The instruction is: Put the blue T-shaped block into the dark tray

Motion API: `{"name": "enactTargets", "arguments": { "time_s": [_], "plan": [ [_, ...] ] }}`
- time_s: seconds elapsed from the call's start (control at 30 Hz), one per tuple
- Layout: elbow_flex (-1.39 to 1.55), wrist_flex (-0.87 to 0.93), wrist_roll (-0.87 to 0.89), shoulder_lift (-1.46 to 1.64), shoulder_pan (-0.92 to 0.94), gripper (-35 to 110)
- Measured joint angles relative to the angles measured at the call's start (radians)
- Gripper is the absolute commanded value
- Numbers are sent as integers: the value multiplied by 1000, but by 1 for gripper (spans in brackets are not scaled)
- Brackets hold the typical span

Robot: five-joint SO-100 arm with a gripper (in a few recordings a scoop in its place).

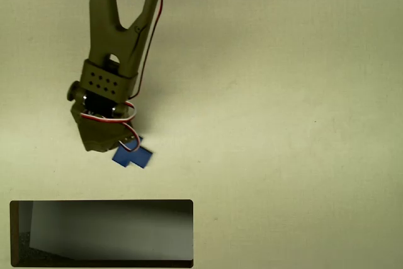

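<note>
Gripper (116, 146) over half-hidden blue T-shaped block (135, 155) (jaw state unclear), above dark tray (101, 203).

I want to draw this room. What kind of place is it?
Probably a robot test bench: a plain pale table, a wired robot arm, a blue T-shaped block and a dark tray.

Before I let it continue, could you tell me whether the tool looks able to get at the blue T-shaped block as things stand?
Probably yes: the tool sits right over the blue T-shaped block, with nothing else nearby, though its jaws are hidden.
</note>
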Motion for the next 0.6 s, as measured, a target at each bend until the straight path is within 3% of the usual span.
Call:
{"name": "enactTargets", "arguments": {
  "time_s": [0.17, 0.4, 0.6],
  "plan": [
    [-46, 34, 9, -18, -40, 0],
    [112, 325, -138, 150, 21, 0],
    [147, 480, 20, 202, -81, 0]
  ]
}}
